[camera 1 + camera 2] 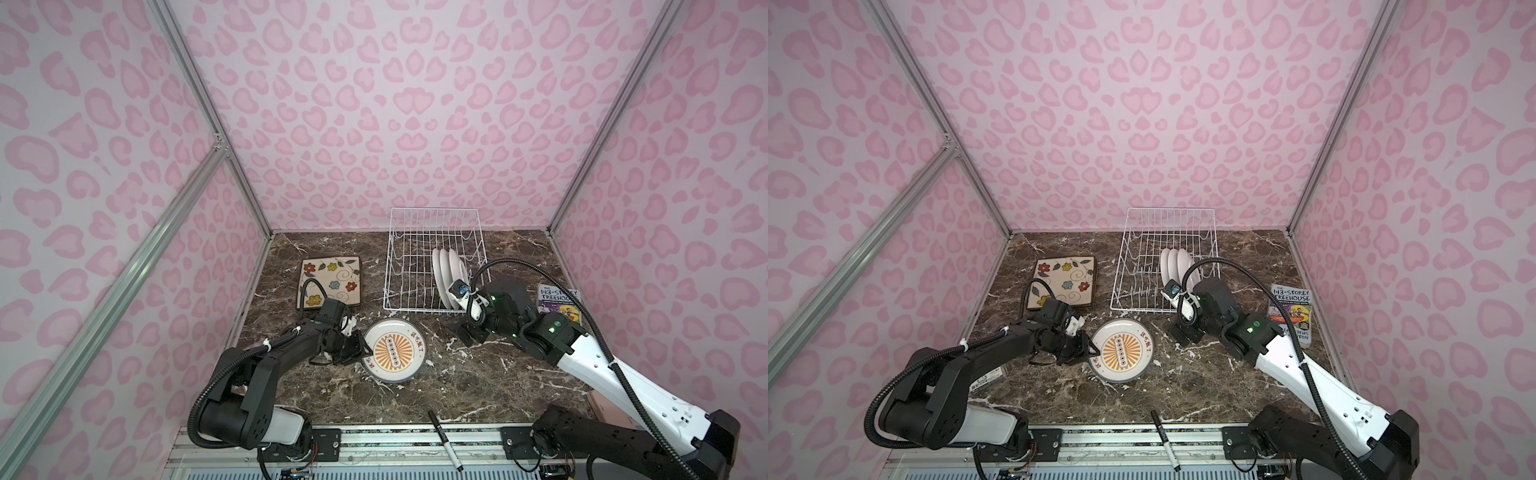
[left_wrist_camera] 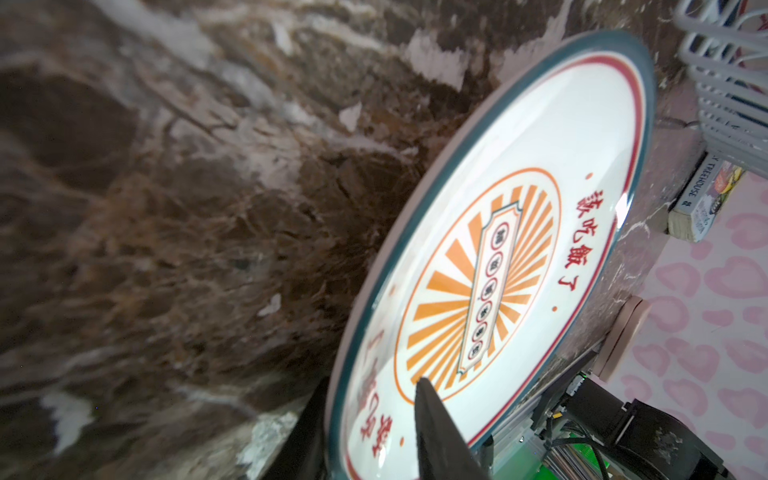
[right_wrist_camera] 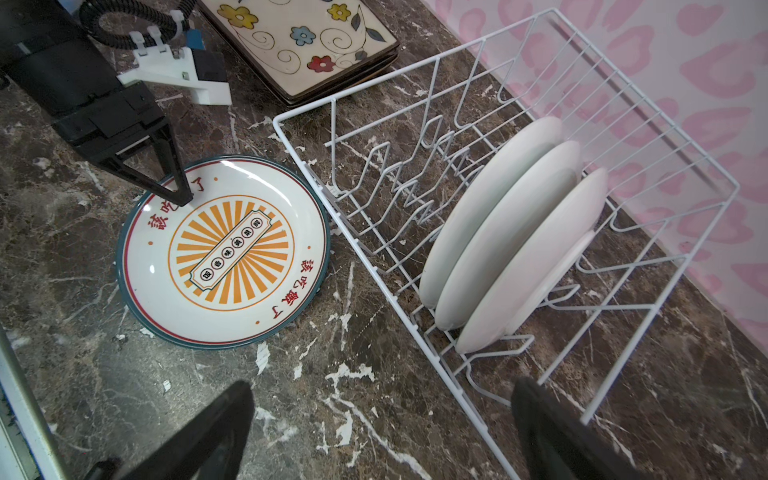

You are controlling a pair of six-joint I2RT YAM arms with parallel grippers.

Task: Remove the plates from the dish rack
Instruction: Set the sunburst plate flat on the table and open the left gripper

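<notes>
**Sunburst plate on the table, three plates in the rack**

Readable stuff first. The round white plate with the teal rim and orange sunburst (image 3: 224,253) is showing red Chinese characters on two sides, 該吃飯了. It also has a strip of tiny circled characters in the middle that I can't make out. The illustrated paperback book (image 1: 1291,309) is showing "THE 143-STOREY TREEHOUSE" on its cover. It's lying at the right edge of the brown marble-look table (image 1: 457,386).

The left gripper (image 1: 360,348) is sitting at that plate's left rim with its jaws parted only a little. One finger is reaching over the face and the other is staying outside the rim, and I can't tell if either is touching. The plate is lying flat and face up, just in front of the white wire dish rack (image 1: 434,209).

The right gripper (image 3: 382,436) is hanging wide open with nothing in it, beside the rack's front edge.

Three plain white round plates (image 3: 511,237) are standing on edge in the rack's right part. The square cream plates with coloured flowers (image 1: 330,282) are lying stacked to the left of the rack.
</notes>
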